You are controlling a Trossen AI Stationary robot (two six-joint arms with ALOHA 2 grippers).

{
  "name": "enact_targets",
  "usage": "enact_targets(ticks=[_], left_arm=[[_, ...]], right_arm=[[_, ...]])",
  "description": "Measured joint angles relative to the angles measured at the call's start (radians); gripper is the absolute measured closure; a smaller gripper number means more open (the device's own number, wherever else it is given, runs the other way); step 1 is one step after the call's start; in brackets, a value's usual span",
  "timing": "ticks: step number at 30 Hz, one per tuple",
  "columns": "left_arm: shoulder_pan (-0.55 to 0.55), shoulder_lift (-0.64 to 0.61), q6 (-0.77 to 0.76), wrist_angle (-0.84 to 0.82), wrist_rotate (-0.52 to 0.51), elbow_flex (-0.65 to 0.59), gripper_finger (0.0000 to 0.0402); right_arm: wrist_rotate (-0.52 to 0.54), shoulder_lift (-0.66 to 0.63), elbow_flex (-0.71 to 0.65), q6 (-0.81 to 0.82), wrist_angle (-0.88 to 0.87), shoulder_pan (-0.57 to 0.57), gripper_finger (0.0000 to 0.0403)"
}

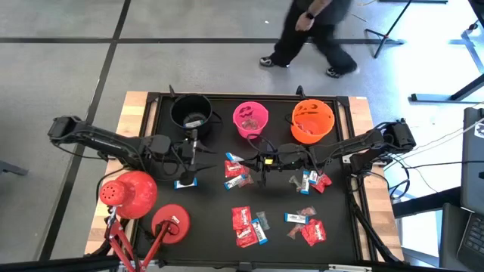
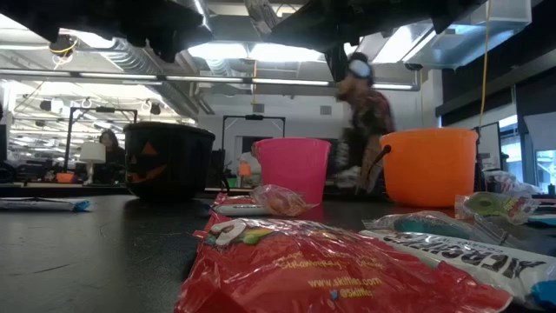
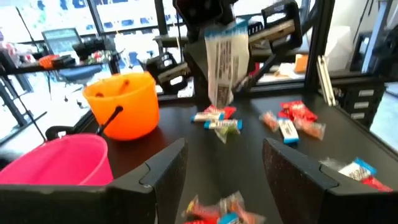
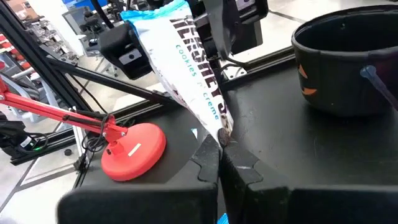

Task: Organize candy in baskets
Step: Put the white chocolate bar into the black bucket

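Right wrist view, blue-and-white candy (image 4: 193,74) (crinkled, pinched)

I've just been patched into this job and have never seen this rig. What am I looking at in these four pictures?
It is a robot with two dark arms working at a black table. One picture looks straight down, one looks level across the tabletop, and the other two come from cameras on each arm's wrist.

Along the far edge stand a black bucket, a pink bucket and an orange bucket. Loose wrapped candy is scattered in front of them, and one red lamp sits at one corner.

The right end effector is shut on a blue-and-white wrapper. The left end effector is open and holds nothing.
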Motion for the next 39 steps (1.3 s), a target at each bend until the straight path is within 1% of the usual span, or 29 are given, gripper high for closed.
enact_targets(ticks=[6,9,13,17,20,22,29,34,39], left_arm=[[0.0,0.057,0.005,0.077,0.0,0.0,0.0202],[0.0,0.088,0.007,0.153,-0.008,0.0,0.0202],[0.0,0.131,-0.011,0.281,-0.011,0.0,0.0202],[0.008,0.17,-0.029,0.364,-0.084,0.0,0.0202],[0.024,0.198,-0.068,0.403,-0.068,0.0,0.0202],[0.028,0.217,-0.087,0.439,-0.049,0.0,0.0202],[0.029,0.255,-0.11,0.496,-0.051,0.0,0.0202],[0.029,0.257,-0.086,0.496,-0.078,0.0,0.0202],[0.029,0.257,-0.084,0.495,-0.075,0.0,0.0202]], right_arm=[[0.0,0.0,0.0,-0.007,0.015,0.0,0.04],[0.002,0.0,0.0,-0.02,0.016,0.0,0.04],[0.075,0.0,0.0,-0.027,0.023,0.0,0.04],[0.138,0.014,0.0,-0.042,0.054,0.0,0.04],[0.183,0.027,0.001,-0.057,0.07,0.0,0.04],[0.194,0.036,0.001,-0.058,0.074,0.0,0.04],[0.202,0.055,0.001,-0.06,0.07,0.0,0.04],[0.203,0.063,0.0,-0.06,0.07,0.0,0.04],[0.203,0.063,0.001,-0.059,0.071,0.0,0.04]])
